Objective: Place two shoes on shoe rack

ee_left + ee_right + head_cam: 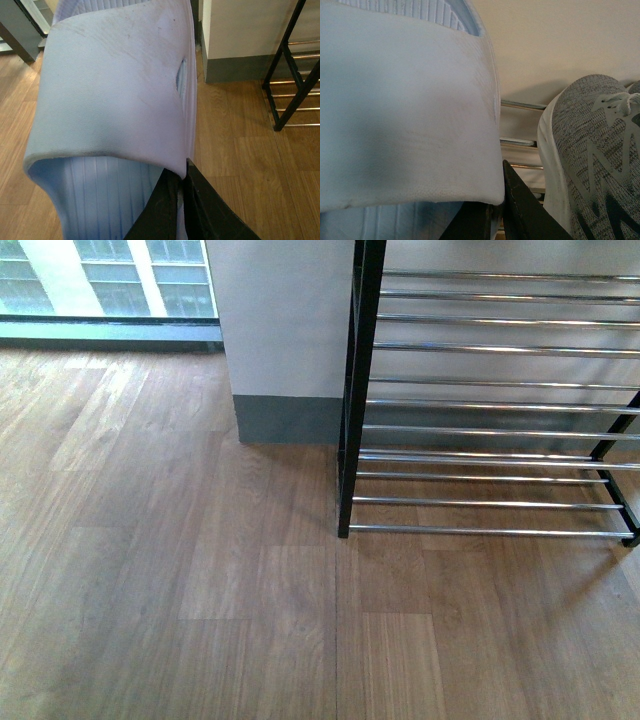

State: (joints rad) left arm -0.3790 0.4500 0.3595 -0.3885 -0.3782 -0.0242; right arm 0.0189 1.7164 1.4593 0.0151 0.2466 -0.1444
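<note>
My left gripper (179,172) is shut on the strap edge of a light blue slide sandal (115,90), held above the wooden floor. The shoe rack (292,85) stands off to one side of it in the left wrist view. My right gripper (496,200) is shut on the strap edge of a second light blue slide sandal (405,110). Beside that sandal, a grey mesh sneaker (595,150) with a white sole rests on the rack's chrome bars (520,105). The front view shows the rack (480,405) at the right, its visible lower shelves bare, and neither gripper.
A white pillar with a grey skirting (280,330) stands just left of the rack's black post (358,390). A window (110,280) fills the far left. Wooden floor (200,590) spreads in front of the rack.
</note>
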